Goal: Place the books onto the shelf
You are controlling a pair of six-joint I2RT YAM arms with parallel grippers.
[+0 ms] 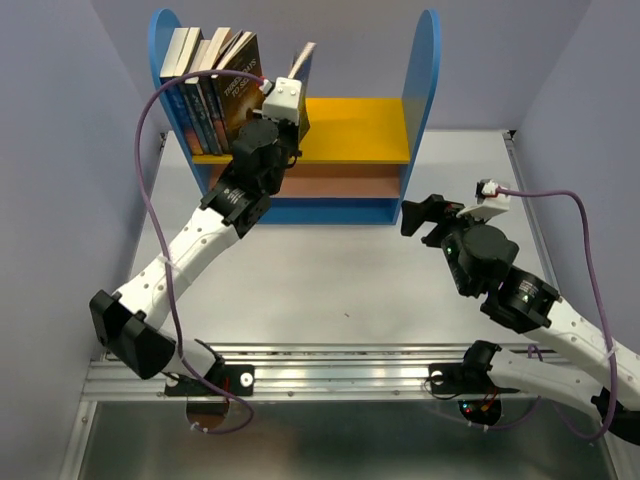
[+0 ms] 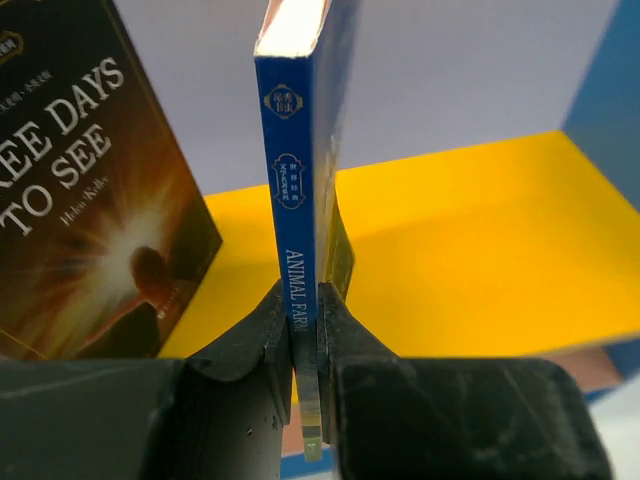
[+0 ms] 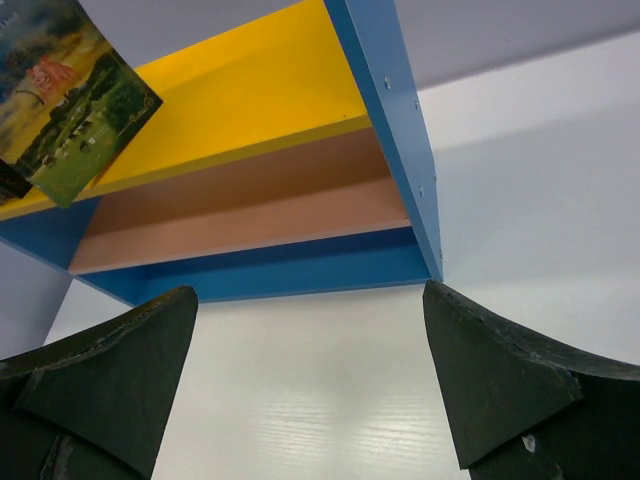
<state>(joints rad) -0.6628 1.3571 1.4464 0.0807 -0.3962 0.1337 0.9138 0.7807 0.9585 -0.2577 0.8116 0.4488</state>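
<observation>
The left claw (image 2: 305, 322) was clamped on the blue Animal Farm book (image 2: 297, 150), which stood up at the yellow board (image 2: 480, 250) of the shelf (image 1: 427, 80). The other books (image 1: 205, 75) leaned at the shelf's left end, with Three Days to See (image 2: 80, 200) the nearest one. The right claw (image 3: 310, 385) was wide apart and held nothing, over the white bench (image 1: 340, 270) near the shelf's right side. Pale walls (image 1: 60, 150) stood around.
</observation>
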